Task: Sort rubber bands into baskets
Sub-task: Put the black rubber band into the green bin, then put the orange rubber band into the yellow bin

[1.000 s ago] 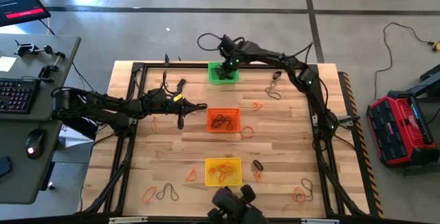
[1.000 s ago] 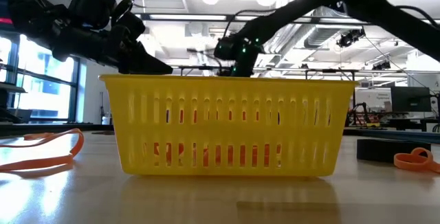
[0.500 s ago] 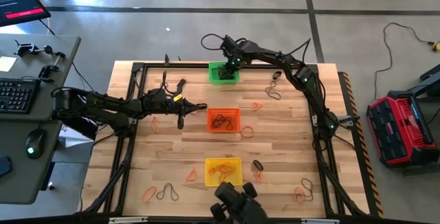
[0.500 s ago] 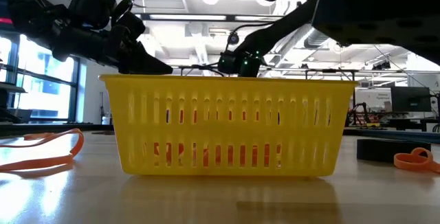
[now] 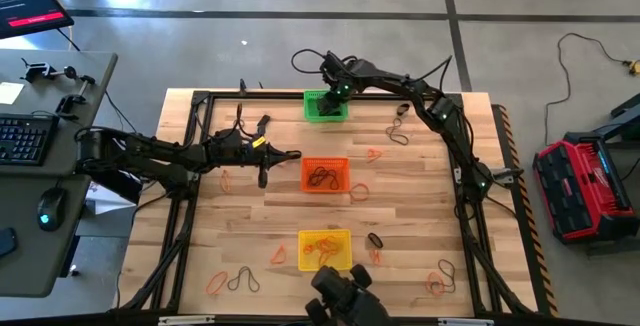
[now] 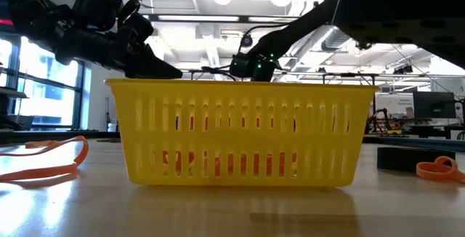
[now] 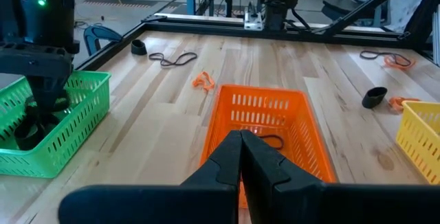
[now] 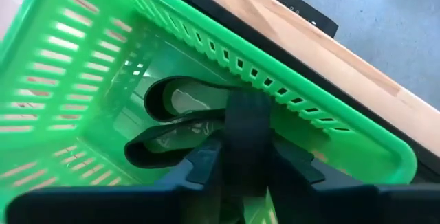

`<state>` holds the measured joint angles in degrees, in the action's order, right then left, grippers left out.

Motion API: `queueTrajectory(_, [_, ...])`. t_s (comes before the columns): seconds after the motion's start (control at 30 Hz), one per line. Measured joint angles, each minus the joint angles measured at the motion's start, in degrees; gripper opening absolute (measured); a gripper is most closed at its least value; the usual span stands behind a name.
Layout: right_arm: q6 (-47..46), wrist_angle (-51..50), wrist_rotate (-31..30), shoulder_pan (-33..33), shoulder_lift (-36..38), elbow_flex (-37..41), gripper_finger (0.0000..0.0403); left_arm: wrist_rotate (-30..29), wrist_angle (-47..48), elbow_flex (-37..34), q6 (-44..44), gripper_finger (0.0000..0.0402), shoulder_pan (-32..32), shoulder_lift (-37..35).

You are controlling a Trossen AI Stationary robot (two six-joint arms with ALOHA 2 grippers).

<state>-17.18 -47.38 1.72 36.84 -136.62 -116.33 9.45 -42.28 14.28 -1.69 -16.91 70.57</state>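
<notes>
Thick black bands (image 8: 180, 119) lie in the bottom of the green basket (image 5: 325, 106), directly under the right gripper (image 8: 242, 157), which reaches down inside that basket; a thick black band (image 8: 246, 136) stands upright between its fingers, which are a little apart on either side of it, and whether they press on it I cannot tell. The left gripper (image 7: 240, 157) hangs with its fingers pressed together and nothing between them, just short of the orange basket (image 5: 325, 174), whose near rim lies straight ahead of its tips; a thin dark band (image 5: 321, 177) rests inside that basket. Beyond the orange basket from the left gripper, a thin orange band (image 7: 202, 81) and a thin dark one (image 7: 173, 59) lie on the bare bench (image 5: 400, 206), with a short thick black band (image 7: 374, 97) off to the side near the yellow basket (image 5: 325, 249). The yellow basket holds orange bands (image 5: 320, 249) and stands well away from both grippers, toward the bench's near edge. More loops, orange and dark, lie scattered on the bench around the baskets.
</notes>
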Motion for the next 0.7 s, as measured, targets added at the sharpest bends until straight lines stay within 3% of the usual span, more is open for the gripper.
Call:
queueTrajectory(0.2, [4.2, -3.7, 0.0, -0.9, 0.1, -3.4, 0.0132, 0.0, 0.0, 0.0, -0.2, 0.0, 0.0, 0.0])
queueTrajectory(0.4, [6.7, -6.7, -1.7, -2.4, 0.2, -11.5, 0.0131, 0.0, 0.0, 0.0, -0.3, 0.0, 0.0, 0.0])
queueTrajectory(0.53, [11.1, -7.5, -4.1, -4.3, 0.3, -16.2, 0.0109, -0.4, 0.0, 0.0, 0.1, 0.0, 0.0, 0.0])
queueTrajectory(0.7, [18.0, -7.0, -3.8, -6.7, 0.3, -17.4, 0.0047, -1.2, 0.4, 0.0, 0.5, 0.0, 0.0, 0.0])
